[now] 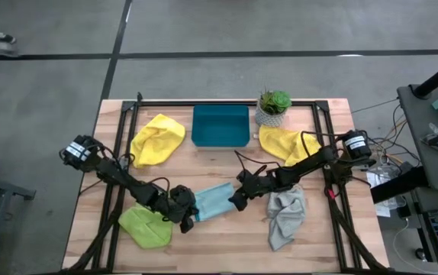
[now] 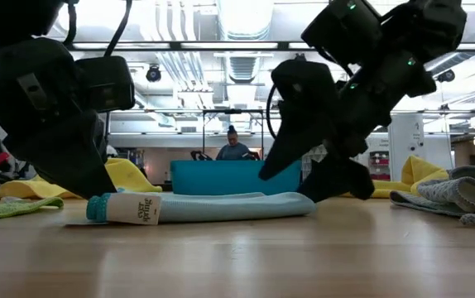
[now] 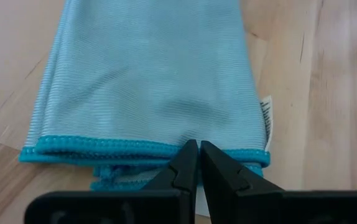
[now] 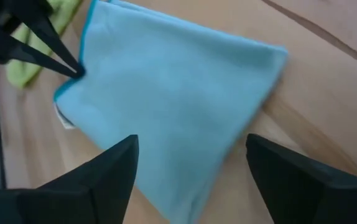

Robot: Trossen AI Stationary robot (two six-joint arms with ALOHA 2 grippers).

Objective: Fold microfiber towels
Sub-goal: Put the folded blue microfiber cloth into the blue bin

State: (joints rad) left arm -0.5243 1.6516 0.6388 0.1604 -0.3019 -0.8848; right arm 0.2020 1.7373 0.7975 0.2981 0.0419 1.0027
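Observation:
A light blue towel lies folded and flat on the table's near middle, a white label at its left end. My left gripper is shut at the hemmed edge of that end. My right gripper stands open over the towel's right end, one finger on either side, with nothing between them. A lime green towel lies near left and a grey towel near right. Two yellow towels lie crumpled farther back. My left gripper pinches the darker hemmed edge of the towel's top layer between its two fingertips, near the label corner. The fingers slant down from the table's left. The towel lies flat on the table, and a lower layer's hem shows beneath.
A teal tray stands at the far middle with a small potted plant to its right. Black frame rails run along both sides of the table. Bare wood lies in front of the blue towel.

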